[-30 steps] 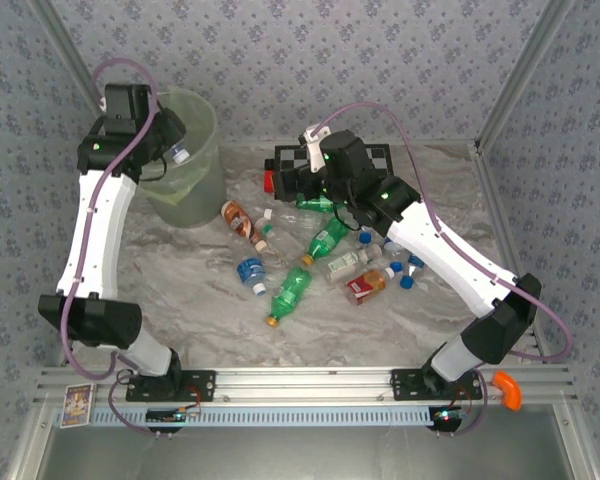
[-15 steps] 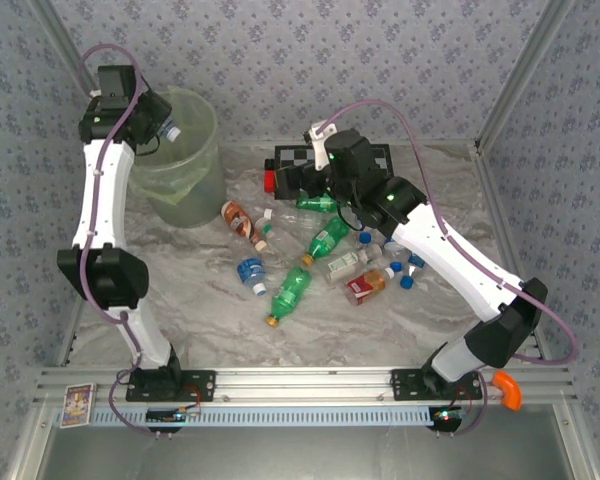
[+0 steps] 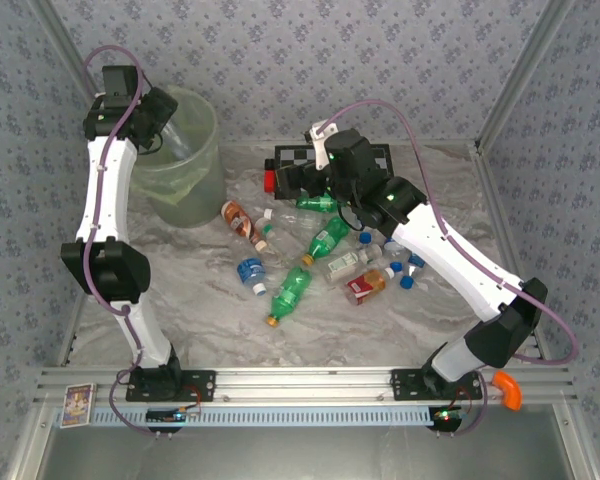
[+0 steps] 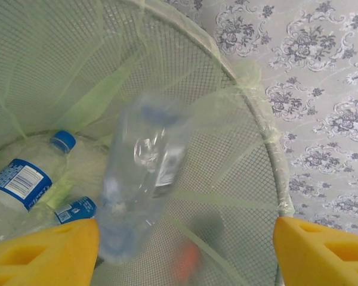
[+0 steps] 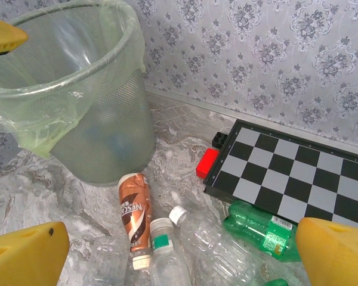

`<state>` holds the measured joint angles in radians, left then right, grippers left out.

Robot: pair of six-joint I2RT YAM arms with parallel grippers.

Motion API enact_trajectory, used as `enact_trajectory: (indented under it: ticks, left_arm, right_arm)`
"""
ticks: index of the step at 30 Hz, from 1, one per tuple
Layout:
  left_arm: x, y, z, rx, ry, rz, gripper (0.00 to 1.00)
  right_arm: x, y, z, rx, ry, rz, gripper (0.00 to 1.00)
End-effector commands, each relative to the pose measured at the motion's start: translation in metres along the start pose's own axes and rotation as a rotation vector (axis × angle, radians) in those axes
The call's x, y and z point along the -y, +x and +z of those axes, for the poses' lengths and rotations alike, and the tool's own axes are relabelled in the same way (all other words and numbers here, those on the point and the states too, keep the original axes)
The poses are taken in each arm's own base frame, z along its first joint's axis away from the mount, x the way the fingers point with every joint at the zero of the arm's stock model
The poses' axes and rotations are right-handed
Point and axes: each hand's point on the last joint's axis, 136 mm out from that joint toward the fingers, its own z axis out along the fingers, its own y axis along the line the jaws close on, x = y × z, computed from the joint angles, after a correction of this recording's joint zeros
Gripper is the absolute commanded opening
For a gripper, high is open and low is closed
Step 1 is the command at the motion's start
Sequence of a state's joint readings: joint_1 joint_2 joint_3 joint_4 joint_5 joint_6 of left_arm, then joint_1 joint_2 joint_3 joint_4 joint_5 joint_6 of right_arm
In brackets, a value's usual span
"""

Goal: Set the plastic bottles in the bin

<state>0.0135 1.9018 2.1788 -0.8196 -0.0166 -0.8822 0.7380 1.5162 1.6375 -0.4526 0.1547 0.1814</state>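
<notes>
**Left jaws released over the bin, right jaws spread above the bottle pile**

On the overhead camera I am watching the left arm reaching over the bin, which is standing in the far-left corner of the worktop. The arm's wrist is hovering above the rim. The right arm is stretching toward the middle, and its wrist is hanging over the near edge of the checkerboard. The plastic bottles are lying scattered on the worktop between the bin and the right arm. A brown bottle is lying nearest the bin, and a red-labelled bottle is lying closer to me.

On the left wrist camera I am looking down into the bin. The left jaws are standing released, with their yellow pads far apart in the bottom corners. A clear bottle, smeared by blur, is showing between them against the mesh wall. I cannot tell whether it is brushing the nearer pad. Two blue-labelled bottles are lying on the bin's floor.

On the right wrist camera the right jaws are gaping wide and gripping nothing, with the right pads sitting in the lower corners. Below them the brown bottle is lying just in front of the bin, and a white-capped clear bottle is lying beside it. A green bottle is resting against the checkerboard's near edge, and a red block is sitting at its corner.
</notes>
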Motion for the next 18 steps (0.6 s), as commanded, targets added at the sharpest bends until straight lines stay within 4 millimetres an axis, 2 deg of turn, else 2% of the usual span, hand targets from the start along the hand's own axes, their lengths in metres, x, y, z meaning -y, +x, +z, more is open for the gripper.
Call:
enact_trajectory:
  ticks: [1,5,10,11,18]
  left_arm:
    - [0.007,-0.007,-0.021,0.012,0.029,0.01,0.78]
    - [0.007,-0.007,-0.032,0.023,0.046,0.022,0.79]
    - [0.006,-0.003,-0.046,0.029,0.054,0.053,0.87]
    - [0.005,-0.002,-0.05,0.03,0.053,0.061,0.91]
    - [0.006,-0.004,-0.069,0.047,0.064,0.136,0.92]
  right_arm:
    - [0.006,-0.014,-0.012,0.039,0.02,-0.011,0.99]
    - [0.006,-0.014,-0.011,0.033,0.023,-0.018,0.99]
    - [0.007,-0.019,-0.012,0.049,0.028,-0.014,0.99]
    - [0.007,-0.019,-0.012,0.051,0.03,-0.013,0.99]
    - [0.007,-0.018,-0.014,0.066,0.045,-0.003,0.99]
